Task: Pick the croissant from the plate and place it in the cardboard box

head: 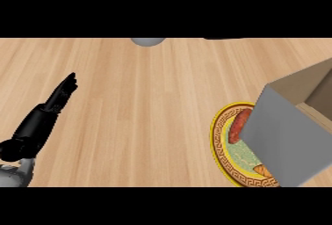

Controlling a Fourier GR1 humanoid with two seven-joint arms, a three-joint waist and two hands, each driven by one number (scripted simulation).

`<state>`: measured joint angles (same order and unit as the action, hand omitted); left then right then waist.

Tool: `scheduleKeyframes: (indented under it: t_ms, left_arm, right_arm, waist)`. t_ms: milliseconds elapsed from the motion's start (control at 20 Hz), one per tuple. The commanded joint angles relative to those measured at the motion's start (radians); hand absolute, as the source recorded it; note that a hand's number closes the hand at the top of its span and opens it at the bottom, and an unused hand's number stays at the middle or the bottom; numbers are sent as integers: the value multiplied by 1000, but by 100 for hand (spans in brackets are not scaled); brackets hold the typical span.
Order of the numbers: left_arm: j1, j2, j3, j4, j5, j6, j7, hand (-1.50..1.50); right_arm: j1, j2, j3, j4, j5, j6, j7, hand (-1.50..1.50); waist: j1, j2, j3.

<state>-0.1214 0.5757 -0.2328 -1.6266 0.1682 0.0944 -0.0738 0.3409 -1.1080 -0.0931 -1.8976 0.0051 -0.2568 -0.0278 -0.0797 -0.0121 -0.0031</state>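
At the near left the left hand comes in from the lower edge on its grey forearm, fingers straight and together, pointing far and a little right over the bare wooden counter — it holds nothing and touches nothing. No right hand shows. At the near right lies a round plate with a yellow patterned rim and a pale green middle, and its right part is hidden behind the grey wall of the cardboard box, which stands open at the right edge. The croissant is on the plate at its near side, only a small orange-brown tip showing beside the box's wall. Farther along the plate lies a reddish-brown sausage — also partly hidden by the box. At the far edge, a small grey rounded object sits on the counter.
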Motion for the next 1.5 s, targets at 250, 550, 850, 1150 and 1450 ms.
scheduleKeyframes:
  t_ms: [250,550,850,1150,1450]
  left_arm:
    - [-59,-17,14,69,0,-49,-42,0]
    - [-122,-78,-15,174,-33,-74,-81,0]
    - [-131,-86,-36,60,-49,-75,2,0]
    - [-117,-106,-25,96,-63,-82,-29,0]
    - [-157,-120,-8,135,-76,-89,-42,0]
  right_arm:
    - [140,-219,70,-281,158,190,399,-150]
    - [30,-280,128,-418,144,316,702,-150]
    - [-42,-234,289,-465,157,374,942,-150]
    - [-150,-131,420,-474,196,396,1066,-150]
    - [-226,-85,503,-405,279,450,1115,-150]
  waist:
    - [49,11,-3]
    - [83,23,-1]
    - [118,23,2]
    - [123,22,2]
    - [117,23,2]
